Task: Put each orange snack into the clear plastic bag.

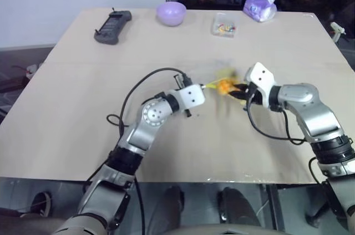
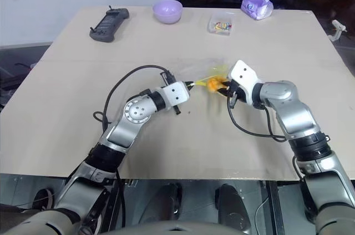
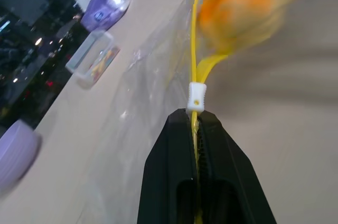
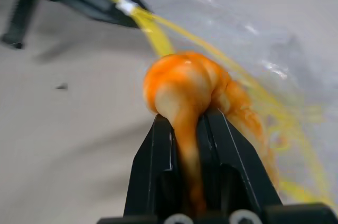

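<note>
While the left hand (image 3: pixel 196 123) pinches the clear plastic bag (image 3: pixel 142 92), the right hand (image 4: pixel 191 121) grips an orange snack (image 4: pixel 185 84).

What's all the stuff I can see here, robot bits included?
table: one, pale beige, under everything.
handheld device: one, black, far left of the table.
bowl: one, lilac, far edge.
small clear box: one, colourful bits inside, right of the bowl.
tissue pack: one, purple, far right.
clear plastic bag: one, yellow strip, mid-table.
orange snack: one, at the bag's mouth.
left pincer: black, shut on the bag's yellow strip.
right pincer: black, shut on the snack.
</note>
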